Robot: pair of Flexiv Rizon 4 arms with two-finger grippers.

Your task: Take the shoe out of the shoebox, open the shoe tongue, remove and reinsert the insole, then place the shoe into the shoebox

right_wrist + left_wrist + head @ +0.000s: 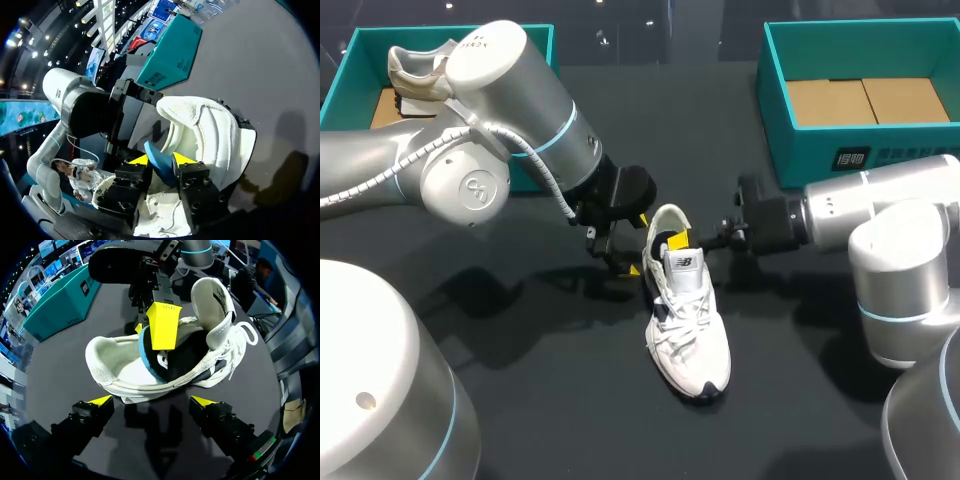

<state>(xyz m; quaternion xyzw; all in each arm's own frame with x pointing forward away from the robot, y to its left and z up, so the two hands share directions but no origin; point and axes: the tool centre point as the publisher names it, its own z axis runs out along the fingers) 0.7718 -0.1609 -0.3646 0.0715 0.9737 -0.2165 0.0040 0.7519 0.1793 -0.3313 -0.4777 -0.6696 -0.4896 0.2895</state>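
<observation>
Sneaker (690, 330) (115, 370) (210, 130): white lace-up running shoe with dark trim, standing on its sole on the dark matte table (550, 380), right between the two pincers, heel end nearest them.
Tongue (682, 262) (212, 297): padded white flap, lifted up and away from the opening.
Writing: a small dark logo patch sits on the tongue. White print marks the teal box wall, too small to make out.
Right pincer (682, 240) (150, 327) (161, 160): dipped into the shoe's opening, yellow tips drawn narrow and clamped on the blue foam insole (147, 357) (161, 170), one finger on each face of its raised heel edge.
Left pincer (634, 246) (152, 401): spread wide and holding nothing. The sneaker's side wall lies just ahead of its two yellow tips, and no contact shows.
Right shoebox (772, 110): teal cardboard with a brown floor, well behind the right pincer.
Left shoebox (348, 70): same teal, well behind the left pincer, with a second pale sneaker (415, 70) inside.
</observation>
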